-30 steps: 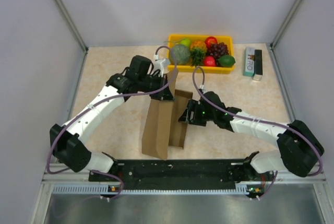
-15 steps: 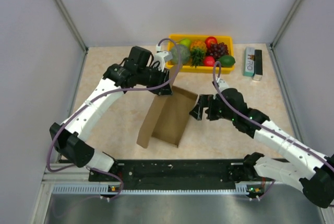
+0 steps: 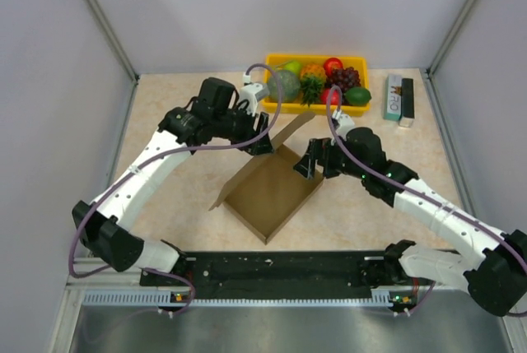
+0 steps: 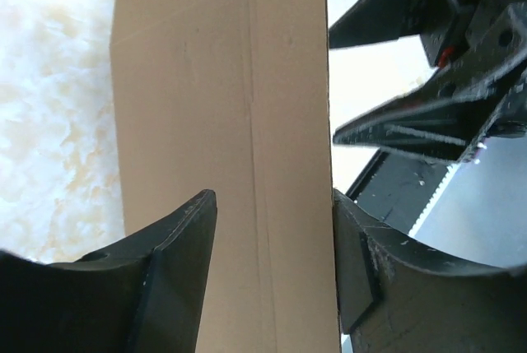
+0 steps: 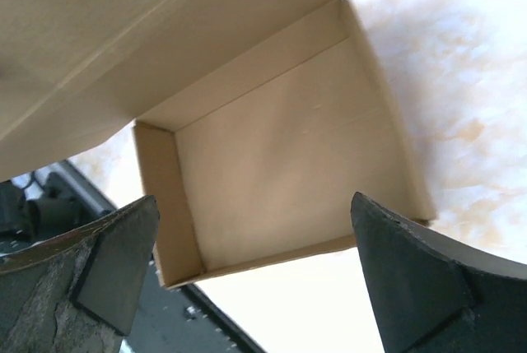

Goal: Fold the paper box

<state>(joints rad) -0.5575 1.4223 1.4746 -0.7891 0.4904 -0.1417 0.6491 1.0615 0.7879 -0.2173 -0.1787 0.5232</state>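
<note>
We counted one paper box (image 3: 268, 192), one yellow tray (image 3: 271, 63) of fruit (image 3: 338, 80) and two small cartons. There were also a left arm (image 3: 156, 168) and a right arm (image 3: 428, 205), each carrying one pincer.

The paper box lay on the worktop (image 3: 165, 114) at the centre of the overhead frame, set cornerwise. Its brown tray was open upward, with low walls on its sides. One lid flap (image 3: 290, 127) rose from its upper edge, slanting toward the fruit. The yellow tray sat at the upper centre of the frame. The two cartons lay near it to the right, and all were apart from the box.

The left pincer (image 3: 262, 141) stood at the flap's left side. In its wrist view the jaws were parted, and a brown cardboard panel ran up the frame between the two fingers (image 4: 165, 279). The panel passed behind the lower-left finger, and we saw no pinch on it, so we recorded this pincer as open and holding nothing.

The right pincer (image 3: 306, 162) hung by the box's upper right side. In its wrist view the jaws were spread wide. The open tray lay below and between them, and we saw no contact with anything.
</note>
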